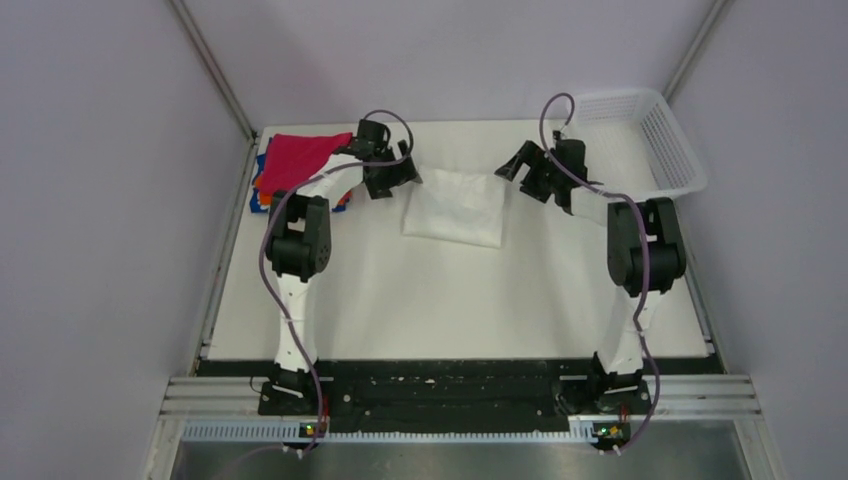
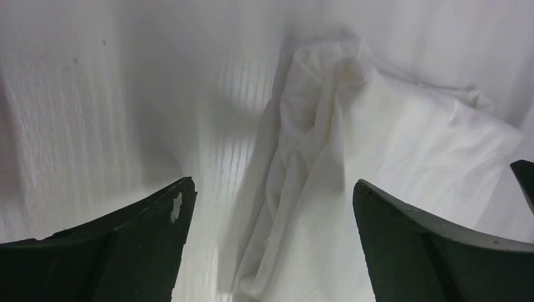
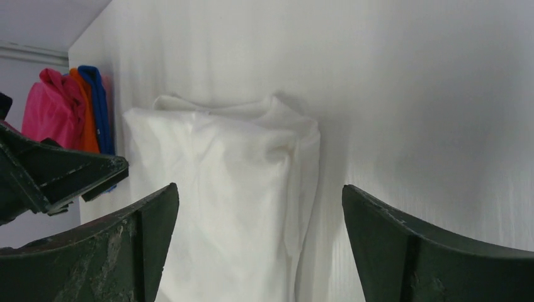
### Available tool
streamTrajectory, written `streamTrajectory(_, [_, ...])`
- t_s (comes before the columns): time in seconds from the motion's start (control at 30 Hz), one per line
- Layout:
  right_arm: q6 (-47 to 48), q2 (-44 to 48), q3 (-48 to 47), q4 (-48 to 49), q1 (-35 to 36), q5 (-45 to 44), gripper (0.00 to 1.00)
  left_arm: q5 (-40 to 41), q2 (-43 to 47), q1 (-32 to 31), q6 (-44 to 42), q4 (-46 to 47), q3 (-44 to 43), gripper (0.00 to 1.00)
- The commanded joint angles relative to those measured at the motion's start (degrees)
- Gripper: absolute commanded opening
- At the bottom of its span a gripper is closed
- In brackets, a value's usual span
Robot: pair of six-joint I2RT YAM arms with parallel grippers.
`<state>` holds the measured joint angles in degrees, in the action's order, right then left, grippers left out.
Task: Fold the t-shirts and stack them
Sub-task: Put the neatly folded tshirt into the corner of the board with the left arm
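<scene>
While both arms reach over the far half of the white table (image 1: 450, 300), the folded white cotton t-shirt (image 1: 455, 205) lies flat between them as a rough rectangle, well apart from the finished pile. The left gripper (image 1: 392, 178) sits just beside its left edge and the right gripper (image 1: 520, 165) near its far right corner. Both are spread wide and hold nothing. At the far left the folded magenta-red t-shirt (image 1: 300, 158) tops the stack, with a folded orange t-shirt (image 3: 85, 119) and a folded blue t-shirt (image 3: 102, 107) beneath. A white plastic mesh basket (image 1: 675, 150) stands at the far right. The white cloth looks light, limp and quick to fall open. I would pinch through all layers at both side edges, minding the rumpled left one.
</scene>
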<state>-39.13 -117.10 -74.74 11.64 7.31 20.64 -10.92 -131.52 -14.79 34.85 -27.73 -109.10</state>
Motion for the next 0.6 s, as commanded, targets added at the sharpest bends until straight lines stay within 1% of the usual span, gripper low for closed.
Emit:
streamTrajectory(0.0, [2.1,13.5,8.1,2.5,-0.4,-1.4,0.99,-3.9,7.6,-0.6,-2.5,4.3,8.7,0.98])
streamTrajectory(0.1, [2.2,20.9,16.1,3.1,-0.1,-1.7,0.99,-4.6,5.8,-1.5,-3.6,3.2,9.3,0.98])
streamTrajectory(0.2, [2.2,28.5,22.4,2.5,0.1,-3.5,0.99,-3.8,2.2,-2.5,-4.3,0.3,6.0,0.97])
streamTrajectory(0.23, [2.3,31.0,23.9,1.7,0.1,-4.4,0.99,-3.8,0.9,-2.8,-4.3,-1.2,4.8,0.94])
streamTrajectory(0.3, [3.0,35.6,26.9,-0.8,0.1,-6.9,0.99,-4.7,-0.9,-3.4,-4.5,-3.1,3.2,0.83])
streamTrajectory(0.4, [4.3,42.0,29.8,-5.0,0.1,-11.2,0.99,-3.5,-2.1,-4.8,-4.4,-4.5,2.8,0.56])
streamTrajectory(0.43, [4.5,44.5,30.8,-6.1,0.1,-12.6,0.99,-2.1,-2.0,-5.7,-4.6,-4.9,2.8,0.42])
streamTrajectory(0.5, [4.6,48.3,32.6,-7.5,0.1,-15.1,0.99,1.0,-2.0,-6.7,-4.5,-6.5,2.2,0.07])
streamTrajectory(0.53, [4.6,49.9,33.3,-8.0,0.1,-16.2,0.99,3.2,-1.9,-7.1,-4.7,-7.4,1.4,0.00])
streamTrajectory(0.57, [4.6,51.3,34.3,-8.7,0.1,-17.0,0.99,5.2,-1.6,-7.6,-5.1,-8.3,0.8,0.00])
